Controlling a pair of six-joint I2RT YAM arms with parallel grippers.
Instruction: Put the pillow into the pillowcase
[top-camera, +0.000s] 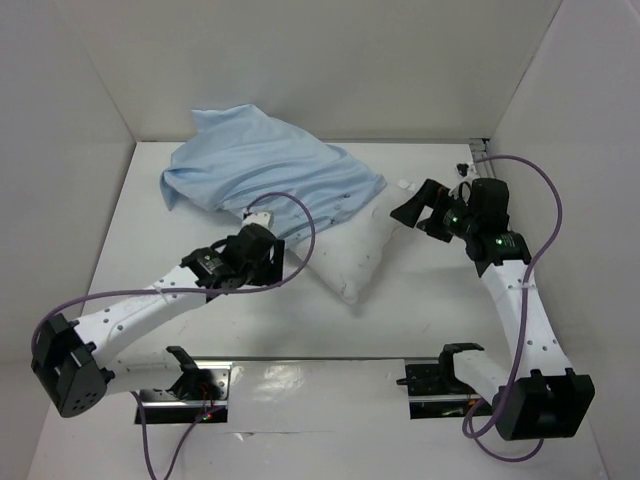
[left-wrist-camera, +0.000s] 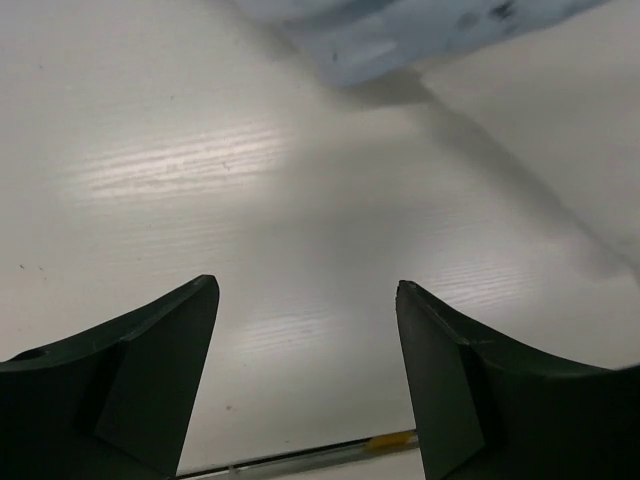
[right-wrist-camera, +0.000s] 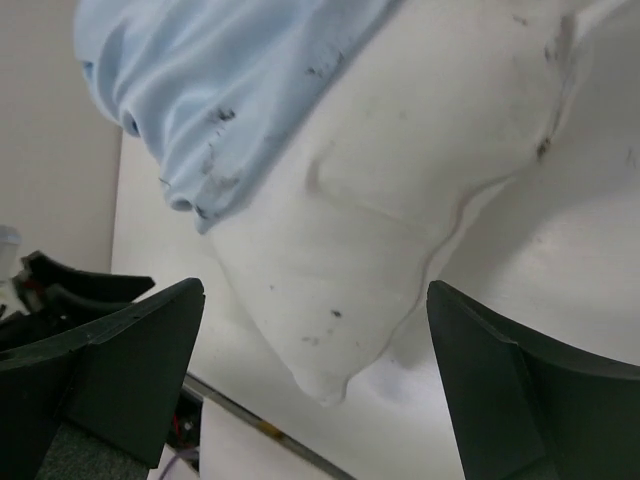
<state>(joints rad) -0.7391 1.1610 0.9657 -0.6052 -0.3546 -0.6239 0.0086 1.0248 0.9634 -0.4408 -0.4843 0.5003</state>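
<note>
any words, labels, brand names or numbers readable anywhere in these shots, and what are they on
No readable text in any view.
pillowcase: only tiny dark specks, no letters.
pillow: plain white with a few dark smudges, no print.
left arm and right arm: white casings, nothing legible on them at this size.

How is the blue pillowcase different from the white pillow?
The pillowcase is light blue; the pillow is white. The pillowcase is thin and wrinkly, while the pillow is plump and smoother. The pillowcase lies bunched over the pillow's far part, and the pillow's pointed near corner sticks out bare. Both are soft fabric with a few small dark marks, lying on the table.
</note>
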